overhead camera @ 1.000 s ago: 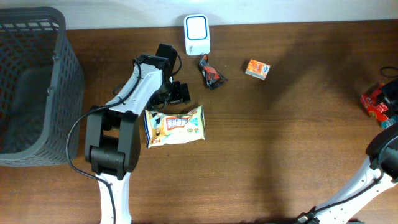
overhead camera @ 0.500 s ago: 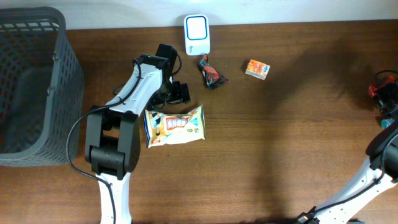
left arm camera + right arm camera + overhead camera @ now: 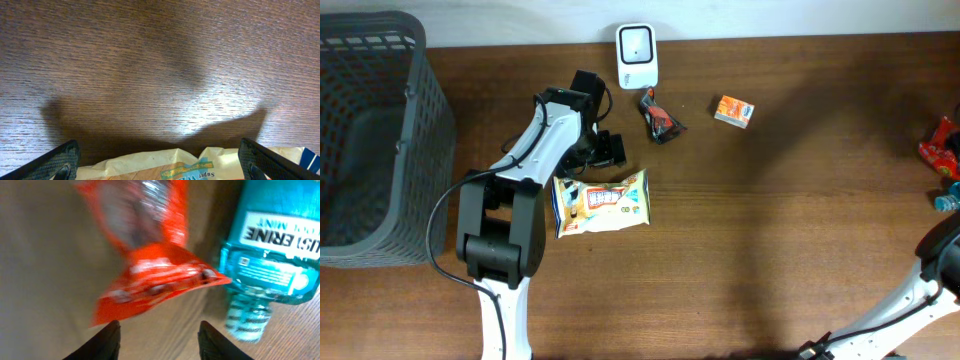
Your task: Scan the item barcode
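Note:
The white barcode scanner (image 3: 636, 56) stands at the table's back edge. A cream snack packet (image 3: 602, 201) lies flat in front of my left gripper (image 3: 604, 150). That gripper hangs wide open, and in the left wrist view the packet's top edge (image 3: 150, 162) shows low between its fingertips (image 3: 62, 161). At the far right a red packet (image 3: 942, 144) lies by the table's edge. In the right wrist view it is a blurred red packet (image 3: 150, 275) ahead of my open right gripper (image 3: 159, 341). Nothing sits between those fingers.
A grey mesh basket (image 3: 380, 60) fills the left side. A small black-and-red item (image 3: 660, 120) and an orange box (image 3: 733, 110) lie near the scanner. A teal mouthwash bottle (image 3: 270, 255) lies beside the red packet, and its cap (image 3: 946, 201) shows in the overhead view.
My right gripper carried the red packet toward the right edge, then its jaws opened and let it go. The left arm and the snack packet have not moved.

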Robot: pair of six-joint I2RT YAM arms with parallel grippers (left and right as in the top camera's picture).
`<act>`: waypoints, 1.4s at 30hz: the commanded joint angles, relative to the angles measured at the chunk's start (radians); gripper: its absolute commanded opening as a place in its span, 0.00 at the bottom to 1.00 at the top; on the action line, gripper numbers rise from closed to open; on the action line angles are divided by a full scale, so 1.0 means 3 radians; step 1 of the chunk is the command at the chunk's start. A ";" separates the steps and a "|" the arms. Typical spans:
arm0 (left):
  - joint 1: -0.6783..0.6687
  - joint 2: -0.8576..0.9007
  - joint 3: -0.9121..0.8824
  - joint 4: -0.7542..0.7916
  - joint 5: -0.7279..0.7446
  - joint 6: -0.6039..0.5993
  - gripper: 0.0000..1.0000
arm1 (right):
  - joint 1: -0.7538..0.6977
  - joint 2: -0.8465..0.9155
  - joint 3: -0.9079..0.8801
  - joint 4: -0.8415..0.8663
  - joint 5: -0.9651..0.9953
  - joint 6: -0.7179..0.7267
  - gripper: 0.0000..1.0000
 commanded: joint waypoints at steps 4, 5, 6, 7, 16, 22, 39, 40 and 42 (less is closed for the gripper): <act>-0.0006 -0.0005 -0.0009 -0.0003 -0.0015 0.0019 0.99 | 0.0735 -0.0530 0.0112 0.0014 -0.0916 -0.0642 0.78; -0.0006 -0.0005 -0.0009 -0.0003 -0.0014 0.0019 0.99 | 0.0942 -0.0526 0.0108 0.0018 -0.0904 -0.0643 0.84; -0.0006 -0.0005 -0.0009 -0.0003 -0.0015 0.0019 0.99 | 0.1153 -0.0521 0.0108 0.0056 -0.0884 -0.0740 0.86; -0.0006 -0.0005 -0.0009 -0.0003 -0.0015 0.0019 0.99 | 0.1335 -0.0515 0.0107 0.0114 -0.0880 -0.0940 0.90; -0.0006 -0.0005 -0.0009 -0.0003 -0.0015 0.0019 0.99 | 0.2712 0.0005 0.0106 0.0205 -0.0062 -0.2770 0.89; -0.0006 -0.0005 -0.0009 -0.0003 -0.0015 0.0019 0.99 | 0.2967 0.0312 0.0106 0.0167 0.0371 -0.3160 0.78; -0.0006 -0.0005 -0.0009 -0.0003 -0.0015 0.0019 0.99 | 0.2967 0.0654 0.0114 0.0266 0.0704 -0.2392 0.04; -0.0006 -0.0005 -0.0009 -0.0003 -0.0014 0.0019 0.99 | 0.2967 0.0646 0.0155 0.0188 0.0679 -0.2299 0.04; -0.0006 -0.0005 -0.0009 -0.0003 -0.0015 0.0019 0.99 | 0.2960 0.0636 0.0416 -0.0206 0.0365 -0.2126 0.04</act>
